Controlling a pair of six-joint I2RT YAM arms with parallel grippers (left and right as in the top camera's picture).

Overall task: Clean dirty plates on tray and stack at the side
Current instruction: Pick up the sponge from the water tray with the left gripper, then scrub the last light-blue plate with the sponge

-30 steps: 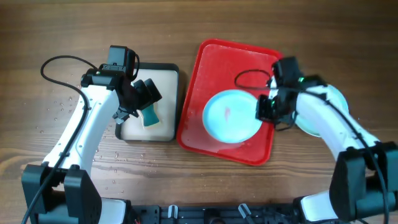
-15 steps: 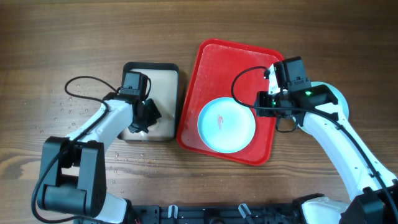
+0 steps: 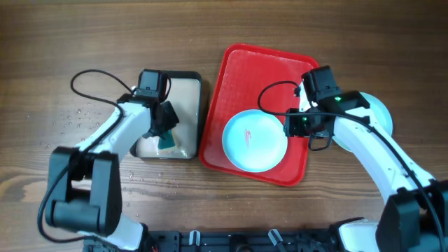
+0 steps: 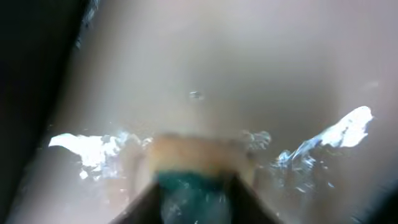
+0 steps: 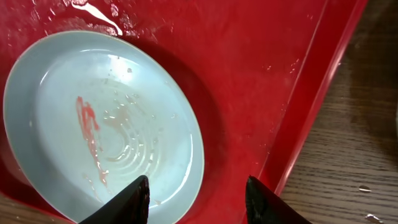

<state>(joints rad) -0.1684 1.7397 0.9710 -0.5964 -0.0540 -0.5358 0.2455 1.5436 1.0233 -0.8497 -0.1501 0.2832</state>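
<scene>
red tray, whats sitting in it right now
One pale blue plate with a red smear and water, lying in the red tray. The right arm covers the tray's right edge, so anything there is hidden.

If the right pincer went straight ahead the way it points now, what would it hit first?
The right pincer would probably meet the pale-blue plate first, at its near rim, which sits between the open jaws. One side may touch the red tray beside it. Depth is unclear.
</scene>
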